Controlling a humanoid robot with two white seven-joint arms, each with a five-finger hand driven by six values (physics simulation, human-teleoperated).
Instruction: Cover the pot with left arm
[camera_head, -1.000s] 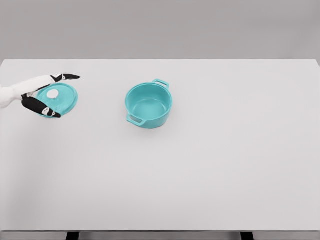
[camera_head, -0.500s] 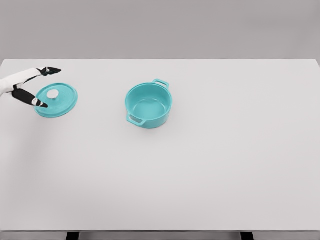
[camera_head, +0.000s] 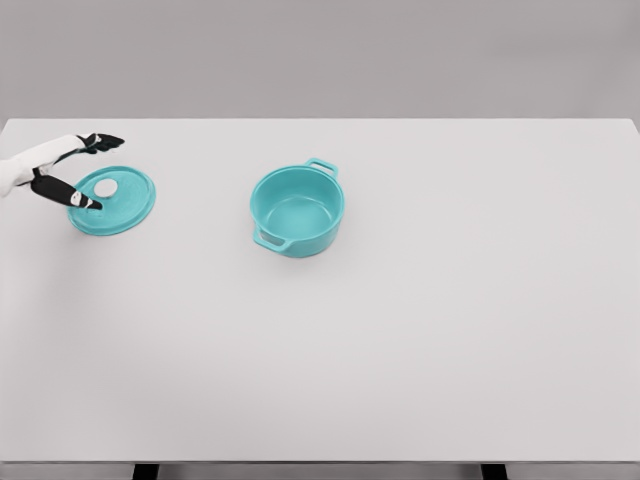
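A teal pot (camera_head: 297, 210) with two side handles stands uncovered a little left of the table's middle. Its teal lid (camera_head: 113, 200) with a white knob lies flat on the table at the far left. My left hand (camera_head: 92, 172) comes in from the left edge and hovers over the lid's left rim. Its fingers are spread apart, one above the lid's far edge and one over its near-left part, and they hold nothing. My right arm does not show.
The white table (camera_head: 400, 330) fills most of the view, with a grey wall behind it. Two dark table legs show at the bottom edge.
My left hand drew back to the left off the lid, then edged slightly right again. The lid and the pot stayed where they were.
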